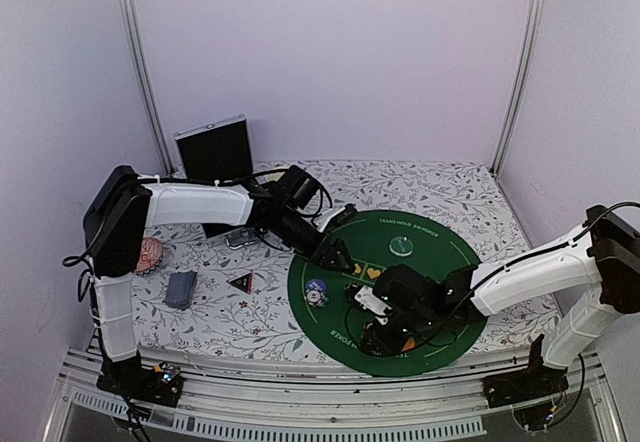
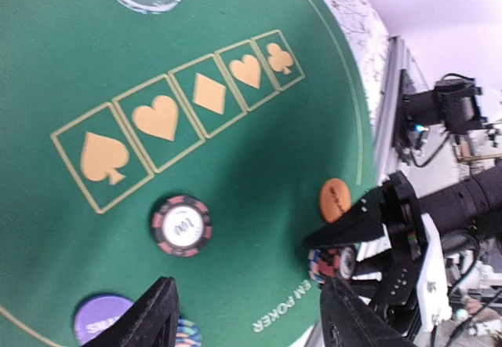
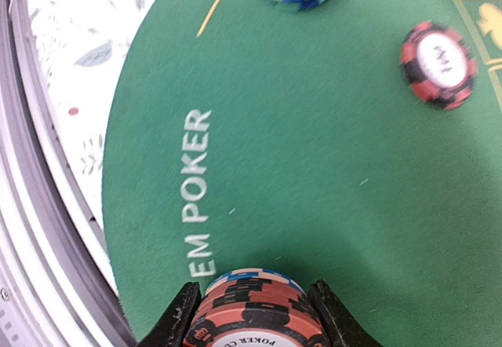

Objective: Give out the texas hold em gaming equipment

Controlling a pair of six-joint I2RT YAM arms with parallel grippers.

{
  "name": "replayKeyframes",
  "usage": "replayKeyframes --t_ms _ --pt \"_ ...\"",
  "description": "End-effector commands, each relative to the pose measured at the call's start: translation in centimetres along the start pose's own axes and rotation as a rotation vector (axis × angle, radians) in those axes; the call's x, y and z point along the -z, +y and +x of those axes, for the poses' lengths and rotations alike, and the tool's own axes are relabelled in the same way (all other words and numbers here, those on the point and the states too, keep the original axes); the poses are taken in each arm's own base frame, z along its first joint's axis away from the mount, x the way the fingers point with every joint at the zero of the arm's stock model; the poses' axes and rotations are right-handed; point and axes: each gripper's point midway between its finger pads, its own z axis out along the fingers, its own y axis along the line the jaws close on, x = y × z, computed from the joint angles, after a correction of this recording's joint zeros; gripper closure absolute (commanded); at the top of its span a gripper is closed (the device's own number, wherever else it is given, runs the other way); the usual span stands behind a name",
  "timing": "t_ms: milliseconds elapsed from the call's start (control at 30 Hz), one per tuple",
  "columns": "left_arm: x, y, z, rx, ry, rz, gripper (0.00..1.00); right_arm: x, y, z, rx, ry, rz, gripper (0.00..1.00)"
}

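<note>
My right gripper (image 3: 255, 315) is shut on a stack of dark red and blue-white poker chips (image 3: 252, 304), held low over the round green poker mat (image 3: 329, 182) beside its "EM POKER" lettering. From the left wrist view, that stack (image 2: 333, 262) sits between the right fingers, with an orange disc (image 2: 335, 199) on the mat just beside them. My left gripper (image 2: 251, 308) hangs open above the mat with nothing between its fingers (image 2: 149, 319). A single red-black chip (image 2: 182, 224) lies ahead of it. A purple disc (image 2: 102, 318) and a blue-green chip stack (image 2: 187, 333) lie near the left finger.
A clear round disc (image 1: 401, 245) lies on the far part of the mat (image 1: 455, 252). Off the mat to the left are a black-red triangular token (image 1: 241, 282) and grey-blue cards (image 1: 181, 288). A silver-edged black case (image 1: 215, 149) stands at the back left.
</note>
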Motion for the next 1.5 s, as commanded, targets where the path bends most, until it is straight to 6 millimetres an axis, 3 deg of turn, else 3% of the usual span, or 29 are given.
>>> replayKeyframes --t_ms 0,167,400,533,600,700,767,933,1100,1167,1267,1467 --pt "0.9 2.9 0.2 -0.038 0.028 -0.158 0.36 -0.6 0.7 1.5 -0.040 0.056 0.013 0.98" --pt "1.2 3.4 -0.2 -0.047 0.024 -0.195 0.36 -0.7 0.2 2.3 -0.062 0.080 0.054 0.98" --pt "1.2 4.2 -0.2 -0.064 0.042 -0.261 0.36 -1.1 -1.5 1.3 -0.021 0.066 0.170 0.97" --pt "1.3 4.1 0.1 -0.077 0.052 -0.268 0.36 -1.6 -1.8 2.2 -0.010 0.116 0.183 0.95" --pt "1.2 3.9 0.2 -0.088 0.056 -0.273 0.35 -1.7 -1.7 2.4 -0.016 0.124 0.181 0.87" --pt "0.9 3.8 0.4 -0.112 0.072 -0.279 0.30 -1.7 -1.5 2.5 -0.021 0.133 0.173 0.62" --pt "0.6 3.5 0.5 -0.133 0.084 -0.278 0.27 -1.6 -1.3 2.3 -0.024 0.130 0.164 0.52" --pt "-0.5 3.0 0.9 -0.186 0.117 -0.290 0.25 -1.0 -0.9 1.4 -0.019 0.102 0.146 0.41" --pt "-2.2 2.8 1.3 -0.246 0.162 -0.313 0.24 0.1 0.1 -0.8 -0.006 0.041 0.101 0.32" --pt "-2.9 3.1 1.4 -0.261 0.183 -0.331 0.21 1.3 0.7 -2.3 -0.003 -0.009 0.074 0.25" --pt "-4.1 3.8 1.7 -0.268 0.217 -0.356 0.13 4.0 1.1 -4.4 -0.003 -0.099 0.053 0.00" --pt "-6.4 4.4 2.2 -0.307 0.260 -0.393 0.13 8.8 0.6 -5.7 -0.030 -0.185 0.057 0.01"
